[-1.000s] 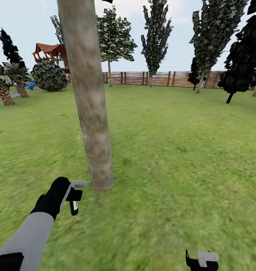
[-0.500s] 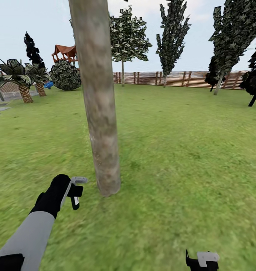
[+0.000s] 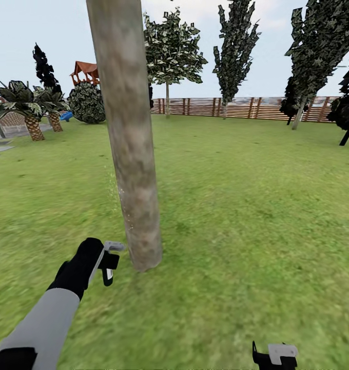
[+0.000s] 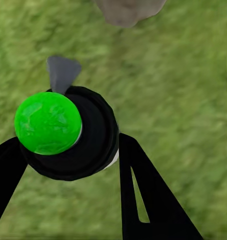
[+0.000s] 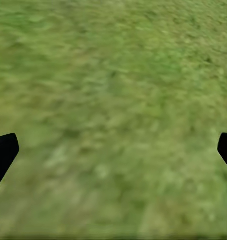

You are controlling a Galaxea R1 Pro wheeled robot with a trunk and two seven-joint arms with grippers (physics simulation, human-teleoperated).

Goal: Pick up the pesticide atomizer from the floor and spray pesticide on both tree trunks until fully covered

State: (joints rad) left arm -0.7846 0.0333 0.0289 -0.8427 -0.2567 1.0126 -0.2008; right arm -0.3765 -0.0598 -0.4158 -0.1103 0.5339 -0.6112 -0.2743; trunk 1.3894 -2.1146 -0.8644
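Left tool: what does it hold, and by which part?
The left tool holds the atomizer by its round black body, below the green top.

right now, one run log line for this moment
phase: spraying trunk | left gripper: shut on atomizer, beside tree trunk base | mist: white specks on trunk's left edge | right gripper: open over grass

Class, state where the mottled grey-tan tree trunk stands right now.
In the head view, the mottled grey-tan tree trunk rises left of centre from the green grass lawn, its base just beyond the left gripper.
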